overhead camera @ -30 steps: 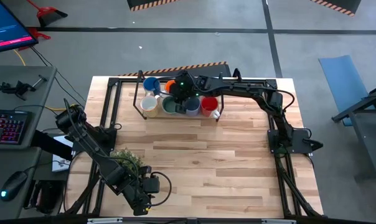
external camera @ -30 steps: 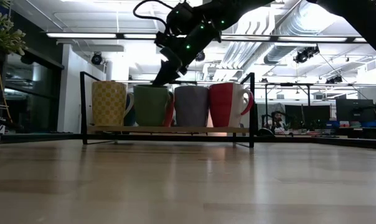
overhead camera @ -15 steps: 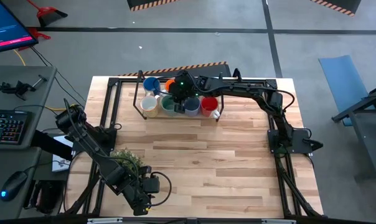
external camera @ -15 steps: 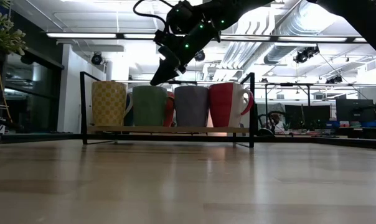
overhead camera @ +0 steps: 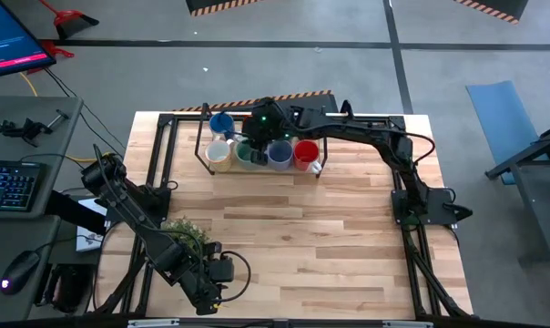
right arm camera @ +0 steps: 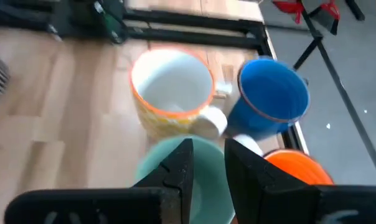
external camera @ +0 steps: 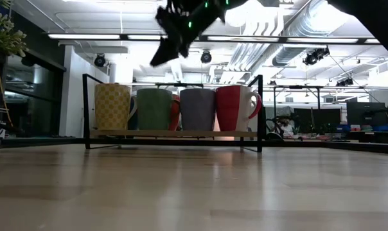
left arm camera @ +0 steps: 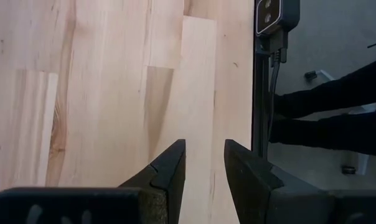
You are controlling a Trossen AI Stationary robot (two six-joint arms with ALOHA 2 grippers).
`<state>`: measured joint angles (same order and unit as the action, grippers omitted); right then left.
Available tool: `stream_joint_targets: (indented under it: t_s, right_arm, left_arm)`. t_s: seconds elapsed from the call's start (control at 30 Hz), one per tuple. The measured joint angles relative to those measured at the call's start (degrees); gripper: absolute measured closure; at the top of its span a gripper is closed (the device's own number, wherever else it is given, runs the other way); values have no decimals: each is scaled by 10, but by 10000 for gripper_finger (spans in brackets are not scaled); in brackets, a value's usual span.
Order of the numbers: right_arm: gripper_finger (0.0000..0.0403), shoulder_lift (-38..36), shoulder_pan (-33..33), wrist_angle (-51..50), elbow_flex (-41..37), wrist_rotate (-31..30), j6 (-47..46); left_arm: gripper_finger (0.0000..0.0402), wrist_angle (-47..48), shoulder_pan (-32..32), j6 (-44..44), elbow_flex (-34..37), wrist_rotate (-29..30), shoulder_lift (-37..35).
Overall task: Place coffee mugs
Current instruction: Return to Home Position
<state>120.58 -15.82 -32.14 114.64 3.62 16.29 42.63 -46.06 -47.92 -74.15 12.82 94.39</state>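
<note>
A black wire rack (external camera: 86, 109) with a wooden shelf stands at the table's far side. On it stand a yellow-patterned mug (external camera: 112, 107), a green mug (external camera: 155, 109), a slate mug (external camera: 198, 109) and a red mug (external camera: 234, 108), with a blue mug (overhead camera: 221, 125) and an orange mug (right arm camera: 297, 165) behind them. My right gripper (external camera: 158, 61) hangs above the rack, over the green mug (right arm camera: 169, 163), open by a narrow gap and holding nothing. My left gripper (left arm camera: 204, 160) waits open above the table's near left corner.
A leafy potted plant (overhead camera: 186, 232) stands near the left arm at the table's near left. Black frame rails (overhead camera: 166, 146) run along the table's edges. Bare wood (overhead camera: 302, 228) fills the middle and near part of the table.
My right gripper has risen from the green mug's rim to well above the rack, still slanting down. The mugs have stayed in place on the shelf.
</note>
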Motion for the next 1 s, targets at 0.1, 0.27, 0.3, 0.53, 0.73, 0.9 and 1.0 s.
stream_joint_targets:
  t_s: [0.1, 0.27, 0.3, 0.53, 0.73, 0.9, 1.0]
  right_arm:
    - [335, -1, 8, -83, 52, 1, -32]
    - [335, 0, 24, -268, 126, 4, -84]
    - [335, 0, 28, -302, 136, 7, -92]
    - [335, 0, 72, -474, 158, 3, -172]
    - [335, -2, 136, -504, 158, -65, -206]
    - [335, -8, 196, -510, 158, -133, -216]
    - [335, -11, 235, -510, 158, -157, -239]
  left_arm:
    - [300, 0, 0, 0, 0, 4, 0]
    - [300, 0, 0, 34, 0, 29, 0]
    - [300, 0, 0, 48, 0, 33, 0]
    - [300, -1, 0, 129, 0, 55, 0]
    - [300, -1, 0, 141, 0, 55, 0]
    - [300, -3, 0, 141, 0, 55, 0]
    - [300, -5, 0, 141, 0, 54, 0]
